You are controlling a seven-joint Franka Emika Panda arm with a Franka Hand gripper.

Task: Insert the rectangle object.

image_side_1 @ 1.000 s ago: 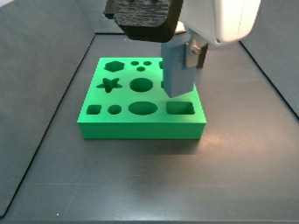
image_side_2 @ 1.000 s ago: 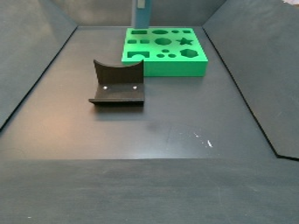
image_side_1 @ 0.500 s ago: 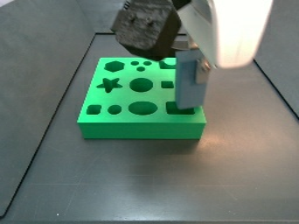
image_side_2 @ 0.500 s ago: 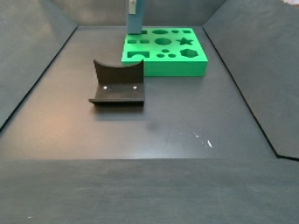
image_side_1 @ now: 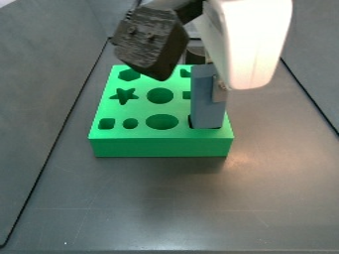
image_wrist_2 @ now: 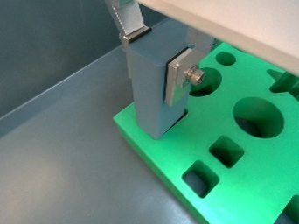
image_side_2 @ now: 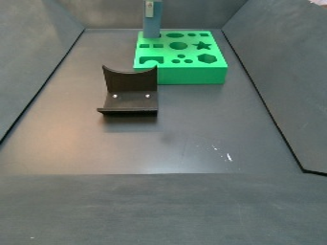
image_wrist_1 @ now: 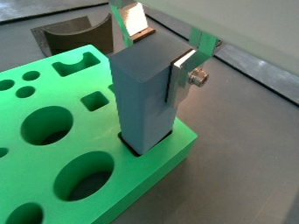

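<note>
A: What do the wrist views give us?

B: In both wrist views the gripper (image_wrist_1: 162,54) is clamped on the rectangle object (image_wrist_1: 149,98), one silver finger (image_wrist_1: 186,74) flat against a side face and the opposite finger (image_wrist_1: 129,19) on the far face. Directly below the gripper the slate block stands upright, its lower end sunk into a rectangular hole at a corner of the green board (image_wrist_1: 70,149).

A: Same from the second wrist camera?

B: Yes: the gripper (image_wrist_2: 158,52) grips the rectangle object (image_wrist_2: 155,87) near its top, and the block's foot sits inside the green board (image_wrist_2: 251,149) at its corner. The dark fixture (image_wrist_1: 76,35) shows beyond the board only in the first wrist view, well apart from the gripper.

A: And the side views?

B: In a side view the gripper (image_side_1: 212,74) is mostly hidden behind the white arm housing; the rectangle object (image_side_1: 207,97) hangs under it, upright, its base in the green board (image_side_1: 159,134). In a side view from the far end, all but a finger of the gripper is out of frame; the rectangle object (image_side_2: 149,21) rises from the green board (image_side_2: 182,57), and the fixture (image_side_2: 128,91) stands on the floor well apart from both
</note>
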